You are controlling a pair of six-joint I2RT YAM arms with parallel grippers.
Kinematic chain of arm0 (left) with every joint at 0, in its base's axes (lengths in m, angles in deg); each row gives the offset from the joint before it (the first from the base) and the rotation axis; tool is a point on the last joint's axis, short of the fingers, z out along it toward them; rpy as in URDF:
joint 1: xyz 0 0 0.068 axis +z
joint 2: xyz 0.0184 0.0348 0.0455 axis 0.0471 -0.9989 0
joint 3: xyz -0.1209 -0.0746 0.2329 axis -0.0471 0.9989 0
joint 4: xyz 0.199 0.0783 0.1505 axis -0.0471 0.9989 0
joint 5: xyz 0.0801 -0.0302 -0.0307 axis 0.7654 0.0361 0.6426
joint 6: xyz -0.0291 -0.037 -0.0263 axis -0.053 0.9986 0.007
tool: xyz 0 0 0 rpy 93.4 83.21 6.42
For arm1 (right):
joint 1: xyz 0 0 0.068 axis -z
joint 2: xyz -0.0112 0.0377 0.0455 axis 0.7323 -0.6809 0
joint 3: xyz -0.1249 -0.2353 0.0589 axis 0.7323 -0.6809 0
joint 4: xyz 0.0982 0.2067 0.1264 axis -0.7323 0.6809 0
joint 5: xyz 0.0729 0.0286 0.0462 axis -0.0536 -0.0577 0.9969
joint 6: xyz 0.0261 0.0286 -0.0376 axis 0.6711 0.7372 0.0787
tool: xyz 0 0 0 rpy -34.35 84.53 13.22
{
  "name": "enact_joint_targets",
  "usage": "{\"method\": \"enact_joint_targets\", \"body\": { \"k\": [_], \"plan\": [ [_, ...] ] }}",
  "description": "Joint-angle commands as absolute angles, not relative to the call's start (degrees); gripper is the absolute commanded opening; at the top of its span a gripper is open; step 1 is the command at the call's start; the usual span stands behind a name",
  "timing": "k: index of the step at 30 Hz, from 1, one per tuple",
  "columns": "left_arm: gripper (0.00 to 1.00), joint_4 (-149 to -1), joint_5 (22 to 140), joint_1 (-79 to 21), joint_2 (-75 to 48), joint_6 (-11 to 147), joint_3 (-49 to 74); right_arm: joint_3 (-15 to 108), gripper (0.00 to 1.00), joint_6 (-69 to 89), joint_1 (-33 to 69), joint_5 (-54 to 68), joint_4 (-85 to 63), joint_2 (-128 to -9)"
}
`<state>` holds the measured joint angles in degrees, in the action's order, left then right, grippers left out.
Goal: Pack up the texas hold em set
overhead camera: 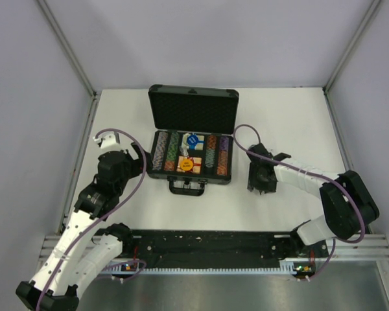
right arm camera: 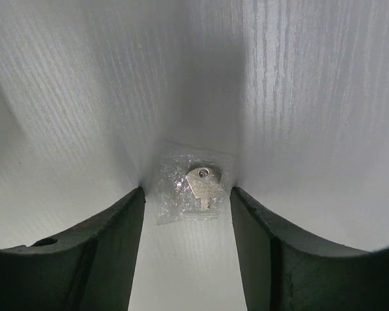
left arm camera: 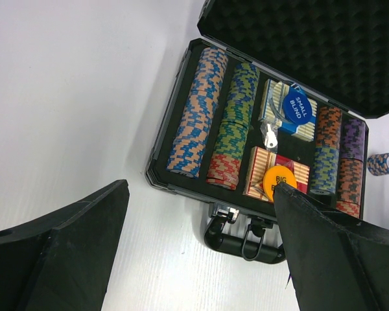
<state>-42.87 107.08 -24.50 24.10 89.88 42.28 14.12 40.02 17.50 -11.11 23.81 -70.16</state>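
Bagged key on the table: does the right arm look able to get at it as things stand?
Likely yes. The right gripper straddles the bagged key, one finger each side, jaws apart; nothing covers it on the table.

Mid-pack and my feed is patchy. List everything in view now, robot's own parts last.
Black rectangular hard case: one, open, lid up, centre of white table.
Chip rows: four, multicoloured, inside case.
Card boxes: two, blue and red, case's middle compartment.
Round buttons: two, blue on blue box, orange on red box.
Silver keys: two, one in case, one clear-bagged on table.
Loose chip stack: one, blue-white, table, off case's right end.
Left gripper: one, black, open, left of case.
Right gripper: one, black, open, straddling bagged key.
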Motion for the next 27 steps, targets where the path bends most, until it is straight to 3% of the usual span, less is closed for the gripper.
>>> {"method": "enact_joint_targets", "body": {
  "k": [1, 9, 13, 27],
  "plan": [
    [0.98, -45.01, 107.84, -24.41, 24.83, 89.93, 42.42, 11.57, 0.54, 43.3, 17.55, -15.98, 24.05, -74.03],
    [0.98, -44.84, 108.28, -24.32, 25.01, 89.84, 42.77, 9.9, 0.23, 46.46, 17.46, -13.97, 23.52, -74.48],
    [0.98, -44.83, 108.11, -24.32, 25.01, 89.84, 42.77, 11.03, 0.16, 46.2, 17.29, -13.96, 23.26, -71.93],
    [0.98, -44.48, 108.37, -24.41, 25.89, 89.76, 42.42, 27.02, 0.15, 42.51, 11.49, -11.42, 18.17, -65.85]
  ]
}}
